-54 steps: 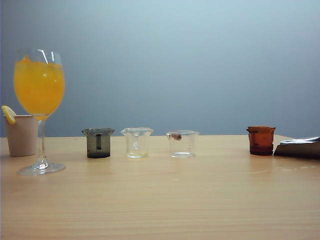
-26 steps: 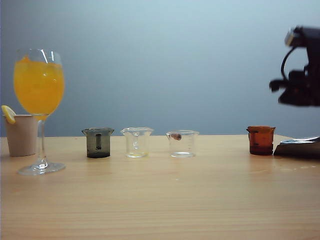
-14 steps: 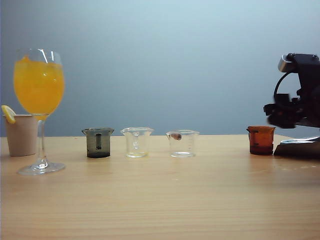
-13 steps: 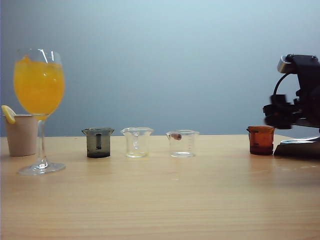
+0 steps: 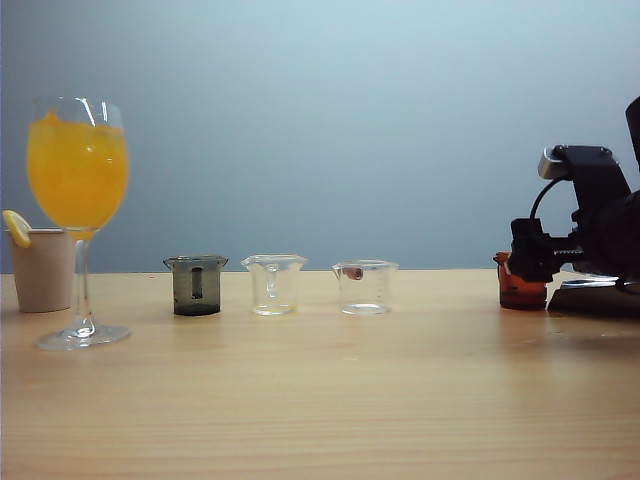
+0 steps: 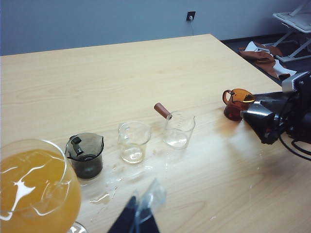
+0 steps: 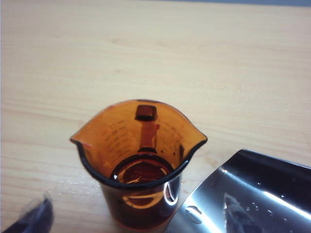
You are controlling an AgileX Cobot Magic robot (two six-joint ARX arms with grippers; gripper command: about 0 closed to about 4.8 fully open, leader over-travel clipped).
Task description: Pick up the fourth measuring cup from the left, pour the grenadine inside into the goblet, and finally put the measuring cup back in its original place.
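Observation:
The fourth measuring cup (image 7: 141, 145), amber with a pour lip, stands at the right end of the cup row (image 5: 512, 291). A little dark red grenadine (image 7: 141, 172) lies in its bottom. My right gripper (image 5: 527, 262) is down at cup level and hides part of the cup. It is open: one dark fingertip (image 7: 30, 218) shows far off to one side of the cup, not touching it. The goblet (image 5: 78, 190), full of orange drink, stands far left. My left gripper (image 6: 141, 216) hovers near the goblet (image 6: 34, 194), shut and empty.
A smoky grey cup (image 5: 196, 285) and two clear cups (image 5: 273, 284) (image 5: 365, 287) stand in a row on the wooden table (image 5: 320, 400). A beige cup with a lemon slice (image 5: 42, 268) is behind the goblet. A shiny metal piece (image 7: 252, 194) lies right beside the amber cup.
My right arm has come down from high at the right to table level and moved left onto the amber cup. Cups and goblet have not moved; my left arm has.

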